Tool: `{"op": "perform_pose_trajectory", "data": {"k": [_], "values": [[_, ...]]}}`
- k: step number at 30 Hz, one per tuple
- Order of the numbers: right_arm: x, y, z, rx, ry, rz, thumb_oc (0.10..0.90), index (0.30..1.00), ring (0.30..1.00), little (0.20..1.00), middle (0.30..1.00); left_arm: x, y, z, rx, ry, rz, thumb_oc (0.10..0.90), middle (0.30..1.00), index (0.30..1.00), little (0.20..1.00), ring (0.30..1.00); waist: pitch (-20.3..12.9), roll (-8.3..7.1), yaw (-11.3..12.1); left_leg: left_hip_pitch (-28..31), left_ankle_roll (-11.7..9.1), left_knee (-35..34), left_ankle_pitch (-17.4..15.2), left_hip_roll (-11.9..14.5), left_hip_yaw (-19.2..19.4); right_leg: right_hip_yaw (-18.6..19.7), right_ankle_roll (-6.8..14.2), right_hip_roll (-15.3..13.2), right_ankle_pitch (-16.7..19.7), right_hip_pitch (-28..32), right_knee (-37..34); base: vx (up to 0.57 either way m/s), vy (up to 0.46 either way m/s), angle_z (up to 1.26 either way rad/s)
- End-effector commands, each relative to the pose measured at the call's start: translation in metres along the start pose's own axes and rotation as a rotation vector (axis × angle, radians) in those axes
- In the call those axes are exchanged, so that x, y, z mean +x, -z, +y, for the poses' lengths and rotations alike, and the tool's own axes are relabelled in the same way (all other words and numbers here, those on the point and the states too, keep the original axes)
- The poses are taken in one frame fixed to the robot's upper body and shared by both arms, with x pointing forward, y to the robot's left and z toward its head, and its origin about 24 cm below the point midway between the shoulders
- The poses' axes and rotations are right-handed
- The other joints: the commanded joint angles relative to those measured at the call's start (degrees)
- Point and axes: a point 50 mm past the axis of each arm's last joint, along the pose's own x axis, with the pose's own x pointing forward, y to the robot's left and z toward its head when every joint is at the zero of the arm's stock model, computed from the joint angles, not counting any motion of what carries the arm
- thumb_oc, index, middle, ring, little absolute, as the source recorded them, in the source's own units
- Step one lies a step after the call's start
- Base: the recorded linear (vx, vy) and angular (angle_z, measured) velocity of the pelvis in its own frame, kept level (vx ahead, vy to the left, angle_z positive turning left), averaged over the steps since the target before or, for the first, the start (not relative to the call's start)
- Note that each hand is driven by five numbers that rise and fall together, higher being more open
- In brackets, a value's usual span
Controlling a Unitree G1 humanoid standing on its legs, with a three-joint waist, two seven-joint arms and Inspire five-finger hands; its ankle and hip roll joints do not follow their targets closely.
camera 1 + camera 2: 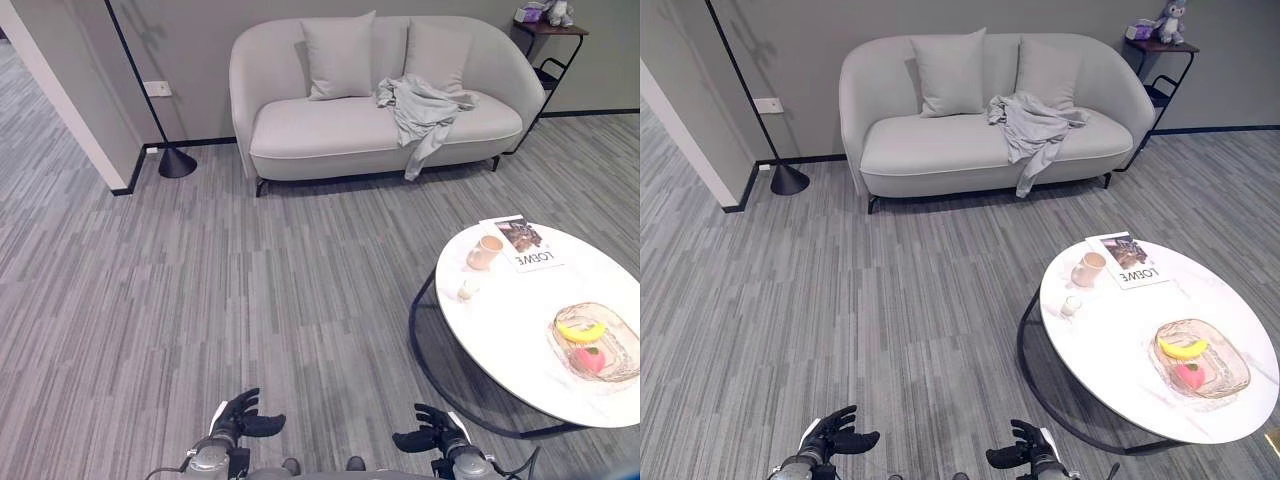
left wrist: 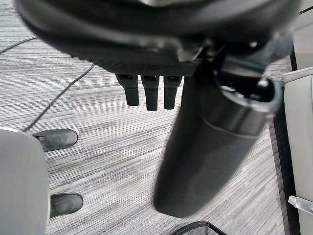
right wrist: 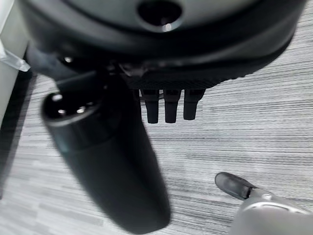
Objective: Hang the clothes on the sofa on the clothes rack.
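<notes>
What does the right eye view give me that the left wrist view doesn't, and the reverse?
Right eye view: the grey garment draped over the sofa, far across the room, and the round table to the right. Left wrist view: the left hand close up, fingers relaxed, holding nothing. Both: the left hand and the striped carpet.

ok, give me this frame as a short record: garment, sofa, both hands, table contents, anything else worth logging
garment: grey garment crumpled on the sofa seat, one end hanging over the front edge
sofa: light grey sofa against the wall, two cushions on it
left hand: left hand well above the carpet, fingers relaxed, holding nothing
right hand: right hand well above the carpet, fingers relaxed, holding nothing
table: round white table with cup, magazine, glass fruit dish
other: floor lamp beside the sofa; side shelf with a plush toy
</notes>
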Motion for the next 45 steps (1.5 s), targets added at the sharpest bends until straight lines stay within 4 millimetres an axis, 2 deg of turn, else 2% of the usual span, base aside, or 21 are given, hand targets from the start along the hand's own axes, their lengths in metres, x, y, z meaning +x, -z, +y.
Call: {"op": "perform_pose_trajectory", "data": {"k": [1, 15, 24, 32, 35, 36, 37, 38, 39, 40, 41, 42, 43, 44, 45], "values": [[0.004, -0.041, -0.006, -0.018, 0.016, -0.166, 0.800, 0.900, 0.900, 0.900, 0.900, 0.007, -0.042, 0.004, -0.026, -0.001, -0.168, 0.800, 0.900, 0.900, 0.900, 0.900, -0.83, -2.96, 0.31, 0.88, -2.26, -0.10, -4.36, 1.12, -2.57, 0.54, 4.46, -4.37, -2.47, 1.52, 0.53, 0.00, 0.000, 0.00], [0.003, -0.033, -0.006, 0.019, 0.023, -0.139, 0.800, 0.900, 0.900, 0.900, 0.900, 0.007, -0.037, 0.005, -0.063, -0.018, -0.148, 0.800, 0.900, 0.900, 0.900, 0.900, -0.87, -2.70, -0.18, 1.02, -2.44, -0.10, -4.37, 1.34, -2.17, 0.58, 4.33, -4.32, -2.55, 1.69, 0.53, 0.00, 0.000, 0.00], [0.003, -0.032, -0.008, 0.004, 0.040, -0.139, 0.800, 0.900, 0.900, 0.900, 0.900, 0.007, -0.043, 0.004, -0.088, -0.023, -0.170, 0.800, 0.900, 0.900, 0.900, 0.900, -0.71, -2.66, -0.63, 1.14, -2.54, -0.10, -4.36, 1.64, -2.34, 1.17, 3.98, -3.87, -2.75, 1.70, 0.53, 0.01, -0.012, 0.00], [0.003, -0.041, -0.006, 0.004, 0.031, -0.174, 0.800, 0.900, 0.900, 0.900, 0.900, 0.009, -0.057, 0.001, -0.095, -0.014, -0.212, 0.800, 0.900, 0.900, 0.900, 0.900, 0.09, -3.11, -0.89, 1.13, -2.96, -0.03, -3.92, 2.48, -2.90, 2.47, 3.23, -2.96, -3.25, 1.33, 0.53, 0.05, -0.051, -0.01], [0.004, -0.050, -0.009, 0.017, 0.040, -0.199, 0.800, 0.900, 0.900, 0.900, 0.900, 0.008, -0.063, 0.004, -0.117, -0.017, -0.237, 0.800, 0.900, 0.900, 0.900, 0.900, 0.96, -3.54, -0.72, -1.50, -3.31, 4.45, -5.31, 3.01, -3.06, 3.07, 2.56, -2.67, -3.42, 0.85, 0.53, 0.05, -0.075, -0.01], [0.004, -0.055, -0.010, 0.021, 0.041, -0.217, 0.800, 0.900, 0.900, 0.900, 0.900, 0.007, -0.066, 0.004, -0.121, -0.012, -0.248, 0.800, 0.900, 0.900, 0.900, 0.900, 1.58, -3.76, -0.58, -3.27, -3.54, 7.75, -5.91, 3.21, -3.11, 3.07, 2.20, -2.57, -3.70, 0.80, 0.62, 0.02, -0.099, 0.01], [0.004, -0.061, -0.011, 0.028, 0.044, -0.243, 0.800, 0.900, 0.900, 0.900, 0.900, 0.006, -0.072, 0.006, -0.116, -0.007, -0.279, 0.800, 0.900, 0.900, 0.900, 0.900, 2.94, -3.95, -0.24, -6.92, -3.93, 14.69, -5.37, 3.24, -3.48, 3.34, 1.27, -2.13, -4.47, 0.79, 1.20, -0.01, -0.148, 0.06], [0.003, -0.065, -0.014, 0.029, 0.051, -0.259, 0.800, 0.900, 0.900, 0.900, 0.900, 0.005, -0.077, 0.006, -0.130, -0.008, -0.296, 0.800, 0.900, 0.900, 0.900, 0.900, 4.62, -4.41, 0.34, -11.04, -3.67, 20.80, -3.17, 2.95, -4.67, 3.61, 0.64, -2.25, -4.66, 0.92, 1.70, -0.03, -0.109, 0.02], [0.004, -0.065, -0.014, 0.029, 0.051, -0.259, 0.800, 0.900, 0.900, 0.900, 0.900, 0.005, -0.077, 0.006, -0.130, -0.008, -0.297, 0.800, 0.900, 0.900, 0.900, 0.900, 4.46, -4.31, 0.14, -11.62, -3.69, 21.46, -3.44, 3.02, -4.91, 3.42, 0.62, -2.13, -4.67, 0.70, 1.76, -0.04, -0.093, -0.04], [0.004, -0.072, -0.019, 0.029, 0.065, -0.282, 0.800, 0.900, 0.900, 0.900, 0.900, 0.006, -0.083, 0.007, -0.164, -0.014, -0.310, 0.800, 0.900, 0.900, 0.900, 0.900, 6.18, -4.45, 0.69, -15.86, -3.40, 27.99, -0.95, 2.25, -7.20, 3.67, -0.03, -1.86, -4.83, 0.89, 2.32, 0.04, -0.087, -0.09], [0.003, -0.082, -0.022, 0.031, 0.085, -0.312, 0.800, 0.900, 0.900, 0.900, 0.900, 0.007, -0.089, 0.006, -0.204, -0.032, -0.328, 0.800, 0.900, 0.900, 0.900, 0.900, 7.38, -5.00, 0.57, -22.59, -2.74, 33.90, 1.76, 0.87, -9.12, 3.38, -0.69, -1.64, -5.96, 0.42, 2.69, 0.04, -0.087, -0.04], [0.003, -0.082, -0.022, 0.031, 0.085, -0.312, 0.800, 0.900, 0.900, 0.900, 0.900, 0.007, -0.089, 0.006, -0.204, -0.032, -0.328, 0.800, 0.900, 0.900, 0.900, 0.900, 7.34, -4.99, 0.54, -22.64, -2.74, 33.93, 1.75, 0.87, -9.14, 3.36, -0.69, -1.63, -5.96, 0.39, 2.70, 0.15, -0.023, 0.09], [0.003, -0.082, -0.023, 0.033, 0.088, -0.315, 0.800, 0.900, 0.900, 0.900, 0.900, 0.006, -0.093, 0.005, -0.220, -0.029, -0.343, 0.800, 0.900, 0.900, 0.900, 0.900, 7.35, -5.17, 0.70, -24.20, -2.56, 31.42, 0.26, 0.46, -8.38, 3.54, -0.27, -1.77, -6.55, 1.09, 2.06, 0.34, 0.083, 0.05], [0.002, -0.085, -0.023, 0.034, 0.087, -0.327, 0.800, 0.900, 0.900, 0.900, 0.900, 0.005, -0.094, 0.003, -0.220, -0.015, -0.354, 0.800, 0.900, 0.900, 0.900, 0.900, 6.53, -5.35, 1.49, -24.77, -2.40, 22.81, -1.64, 0.71, -6.35, 3.71, 0.51, -2.12, -7.21, 2.40, 0.89, 0.47, 0.140, 0.06], [0.002, -0.083, -0.023, 0.030, 0.087, -0.322, 0.800, 0.900, 0.900, 0.900, 0.900, 0.003, -0.095, 0.003, -0.219, -0.016, -0.365, 0.800, 0.900, 0.900, 0.900, 0.900, 6.02, -5.19, 2.12, -24.93, -2.80, 16.81, 0.57, 1.01, -5.95, 3.65, 0.98, -2.03, -7.92, 3.17, 0.53, 0.49, 0.186, 0.00]]}}
